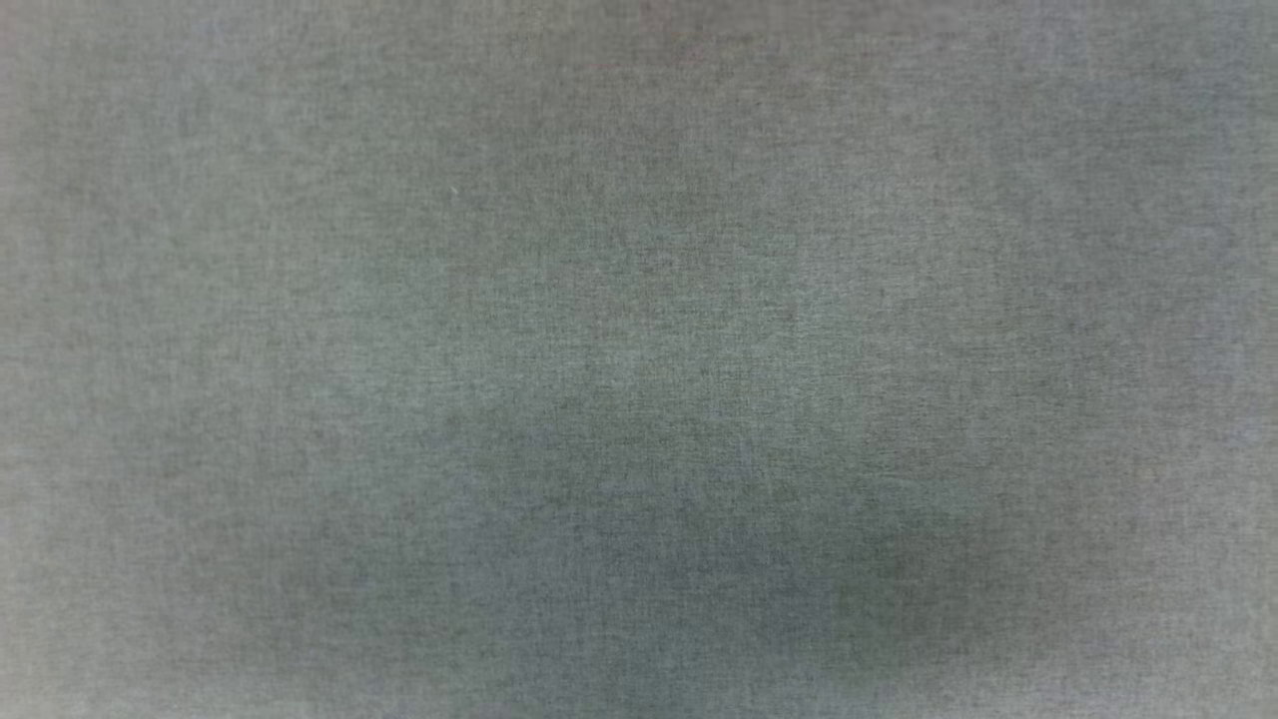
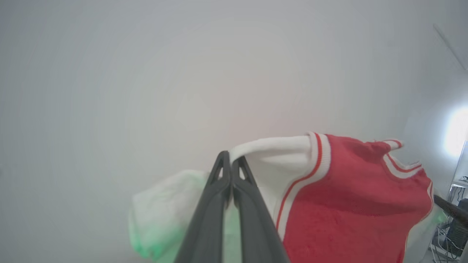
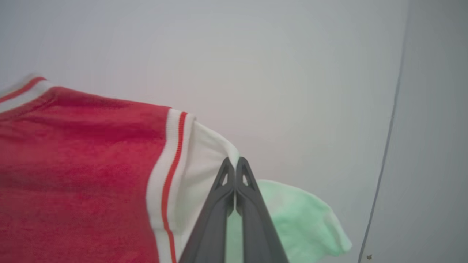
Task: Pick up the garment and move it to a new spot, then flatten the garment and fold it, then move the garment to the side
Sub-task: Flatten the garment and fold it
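Grey fabric surface (image 1: 639,359) is blurred; left claw (image 2: 231,160) and right claw (image 3: 234,166) each pinch the garment (image 2: 347,204), its bottom cut off.

shirt (image 2: 351,204) body bright red; sleeve (image 2: 278,160) white; trim (image 2: 323,157) white with a thin red stripe; hanging fabric (image 3: 299,215) white to mint green; left gripper (image 2: 231,160) and right gripper (image 3: 234,166) dark grey; wall (image 2: 146,73) flat pale grey; cloth (image 1: 639,359) in head view mottled grey, fine weave
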Controlling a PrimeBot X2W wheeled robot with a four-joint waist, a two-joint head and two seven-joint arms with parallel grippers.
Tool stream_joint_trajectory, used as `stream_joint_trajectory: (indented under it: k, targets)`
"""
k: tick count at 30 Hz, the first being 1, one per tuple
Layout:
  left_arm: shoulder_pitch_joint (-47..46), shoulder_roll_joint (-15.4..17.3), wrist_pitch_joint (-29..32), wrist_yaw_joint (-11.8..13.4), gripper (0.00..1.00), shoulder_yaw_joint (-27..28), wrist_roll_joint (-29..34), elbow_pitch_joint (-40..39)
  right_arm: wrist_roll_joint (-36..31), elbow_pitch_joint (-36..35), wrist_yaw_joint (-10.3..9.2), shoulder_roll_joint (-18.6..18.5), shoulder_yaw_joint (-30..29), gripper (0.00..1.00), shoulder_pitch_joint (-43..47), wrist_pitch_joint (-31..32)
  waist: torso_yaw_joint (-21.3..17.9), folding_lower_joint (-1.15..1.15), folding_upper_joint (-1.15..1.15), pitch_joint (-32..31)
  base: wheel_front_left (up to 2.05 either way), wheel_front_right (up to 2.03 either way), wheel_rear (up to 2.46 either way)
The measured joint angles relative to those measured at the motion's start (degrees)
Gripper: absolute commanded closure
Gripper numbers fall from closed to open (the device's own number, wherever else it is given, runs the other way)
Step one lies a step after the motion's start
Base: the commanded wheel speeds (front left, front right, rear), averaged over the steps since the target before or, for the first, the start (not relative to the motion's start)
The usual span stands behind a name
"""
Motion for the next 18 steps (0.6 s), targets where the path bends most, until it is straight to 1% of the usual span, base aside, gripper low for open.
stream_joint_trajectory:
  k: [2, 3, 5, 8, 10, 12, 13, 16, 18]
  targets:
    - [-0.21, -0.48, -0.13, 0.00, 1.00, 1.72, 0.57, -0.52, -0.01, 2.10, -0.01, 1.25, -0.33, 1.00, -0.57, -0.34, -0.09, 0.00, 0.00, -0.61, 0.00, 0.00, 0.00]
    - [0.23, -0.43, -0.14, 0.00, 1.00, 1.49, 1.52, -1.22, -0.23, 2.50, -0.01, 1.85, 0.07, 1.00, -0.32, -0.18, -0.11, 0.00, 0.00, -0.97, 0.00, 0.00, 0.00]
    - [2.67, -0.33, -0.26, 0.00, 1.00, 1.46, 1.36, -2.37, -0.40, 2.74, -0.01, 2.46, 0.89, 1.00, 0.76, 0.48, -0.14, 0.00, 0.00, -1.72, 0.00, 0.00, 0.00]
    - [9.67, 1.48, -0.23, 0.01, 1.00, -0.45, -1.07, -6.24, 0.49, 1.58, -0.01, 2.31, 2.46, 1.00, 5.15, 2.59, -0.20, 0.00, 0.00, -2.79, 0.00, 0.00, 0.00]
    - [14.62, 3.36, 0.64, 0.01, 1.00, -1.92, -3.58, -10.72, 2.77, -0.93, -0.01, 2.05, 3.70, 1.00, 9.77, 4.83, -0.24, 0.00, 0.00, -3.50, 0.00, 0.00, 0.00]
    - [20.52, 5.72, 1.58, 0.01, 1.00, -3.04, -7.08, -15.83, 3.76, -4.57, -0.01, 0.40, 5.80, 1.00, 14.55, 6.71, -0.21, 0.00, 0.00, -4.23, 0.00, 0.00, 0.00]
    - [23.72, 7.33, 2.00, 0.01, 1.00, -4.21, -7.71, -18.29, 4.43, -6.81, -0.01, -0.85, 6.91, 1.00, 16.95, 7.64, -0.18, 0.00, 0.00, -4.58, 0.00, 0.00, 0.00]
    - [33.22, 11.10, 1.98, 0.01, 1.00, -7.11, -10.09, -24.61, 8.34, -13.90, -0.01, -5.06, 9.07, 1.00, 24.98, 10.32, 0.08, 0.00, 0.00, -5.64, 0.00, 0.00, 0.00]
    - [38.89, 12.80, 1.47, 0.01, 1.00, -8.45, -11.96, -28.21, 10.66, -18.79, -0.01, -8.13, 10.67, 1.00, 30.87, 12.26, 0.30, 0.00, 0.00, -6.48, 0.00, 0.00, 0.00]
